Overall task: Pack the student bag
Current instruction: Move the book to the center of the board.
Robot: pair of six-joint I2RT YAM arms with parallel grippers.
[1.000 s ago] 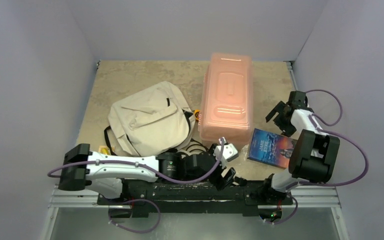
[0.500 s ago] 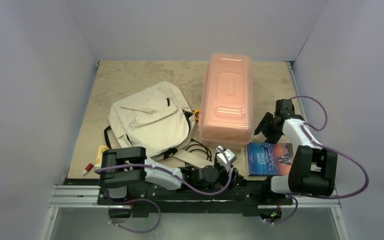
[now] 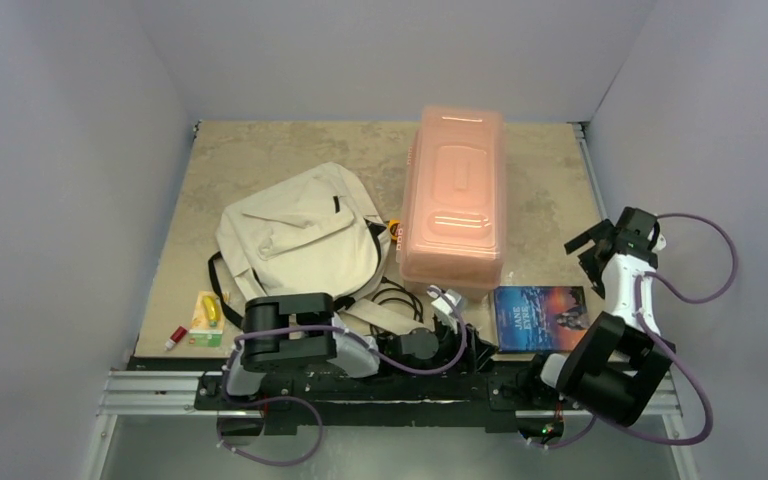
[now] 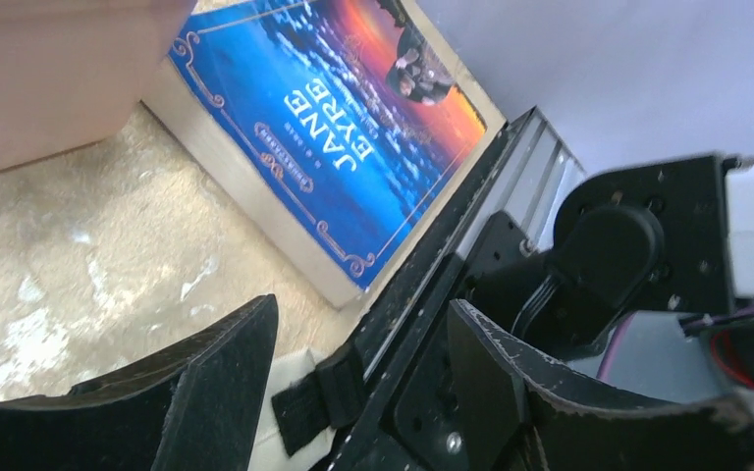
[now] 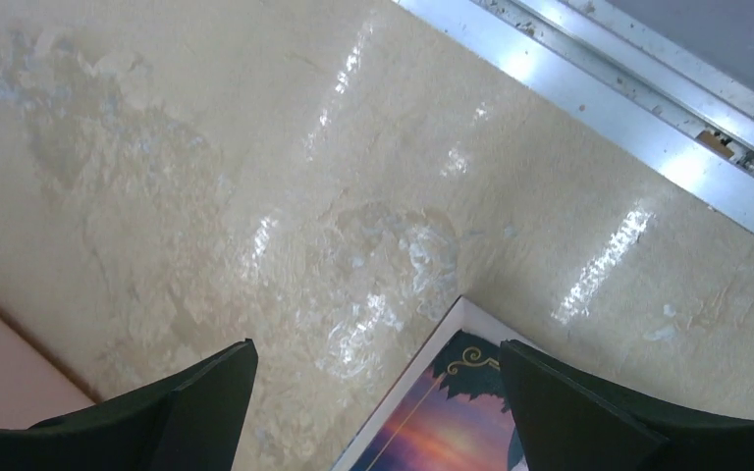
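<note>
**Operator:** Where is the bag?

**Me:** The bag (image 3: 300, 235) lies flat on the table (image 3: 260, 150), front pocket up, just left of the pink box (image 3: 455, 195). Its black straps trail toward my bases. Both my grippers are apart from it.

**Operator:** Your left gripper?

**Me:** My left gripper (image 4: 361, 316) sits low at the near edge, between the bag's straps and the book (image 4: 334, 137). Its fingers are spread with nothing between them. Through the gap I see the rail (image 4: 540, 169).

**Operator:** And the right one?

**Me:** My right gripper (image 5: 375, 353) hangs over bare table to the right of the box. It is spread wide and empty. One corner of the book shows just below it.

**Operator:** How does the book lie?

**Me:** It lies flat, cover up, titled Jane Eyre, by the box's near end. I can't tell whether the two touch.

**Operator:** Anything else?

**Me:** A red marker (image 3: 175, 337) and a yellow packet (image 3: 207, 312) lie at the near left edge, beside the bag.
</note>
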